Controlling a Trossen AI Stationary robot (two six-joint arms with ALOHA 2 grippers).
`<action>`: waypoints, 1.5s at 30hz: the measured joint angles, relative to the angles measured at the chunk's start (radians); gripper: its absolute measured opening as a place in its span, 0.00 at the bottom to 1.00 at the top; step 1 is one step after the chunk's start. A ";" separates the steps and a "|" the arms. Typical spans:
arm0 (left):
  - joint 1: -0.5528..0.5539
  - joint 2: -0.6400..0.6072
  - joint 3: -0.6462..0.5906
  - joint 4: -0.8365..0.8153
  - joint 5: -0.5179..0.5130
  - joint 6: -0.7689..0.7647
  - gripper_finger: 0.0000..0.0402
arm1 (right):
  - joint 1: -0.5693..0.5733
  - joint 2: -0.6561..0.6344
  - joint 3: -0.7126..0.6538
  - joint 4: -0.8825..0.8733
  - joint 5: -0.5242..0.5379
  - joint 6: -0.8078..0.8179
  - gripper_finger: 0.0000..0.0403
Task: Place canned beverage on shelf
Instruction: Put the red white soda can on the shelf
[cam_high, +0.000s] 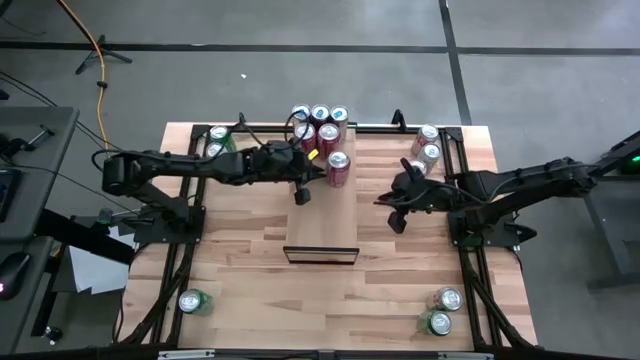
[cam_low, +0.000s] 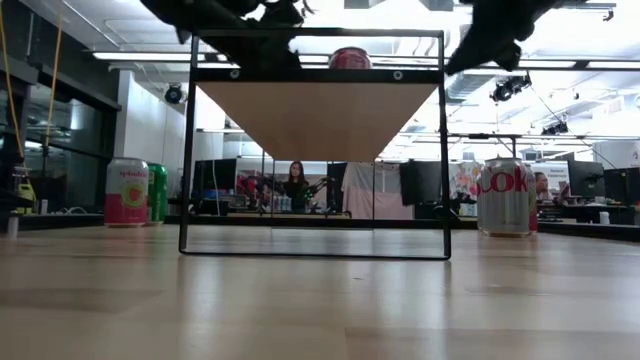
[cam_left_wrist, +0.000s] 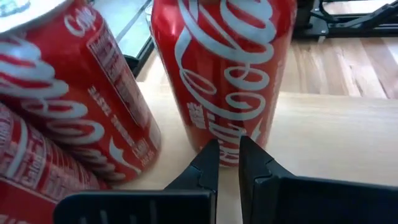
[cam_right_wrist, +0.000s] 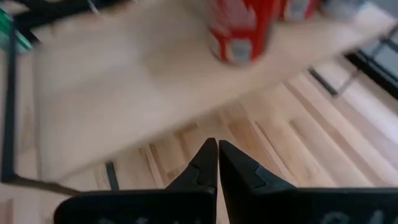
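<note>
fingers of the left gripper (cam_left_wrist: 229, 163) sit nearly together, empty, just before the red can (cam_left_wrist: 225, 68) already standing on the shelf (cam_high: 322, 215). right gripper (cam_right_wrist: 217, 163) fingers together, waiting beside it; best back the left straight off without nudging the can.

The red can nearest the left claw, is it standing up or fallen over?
Standing up. The red can shows its round silver top from above and rests upright on the shelf, beside the left claw.
</note>
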 joint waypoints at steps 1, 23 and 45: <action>0.002 0.009 0.014 0.002 0.000 0.008 0.00 | 0.000 0.000 0.000 0.028 0.000 -0.015 0.00; -0.039 -0.259 0.113 -0.339 -0.037 -0.067 0.00 | -0.062 0.246 0.000 0.609 -0.070 -0.095 0.00; -0.083 -0.552 0.113 -0.470 -0.289 -0.121 0.00 | -0.163 0.338 0.004 0.710 0.097 0.015 0.00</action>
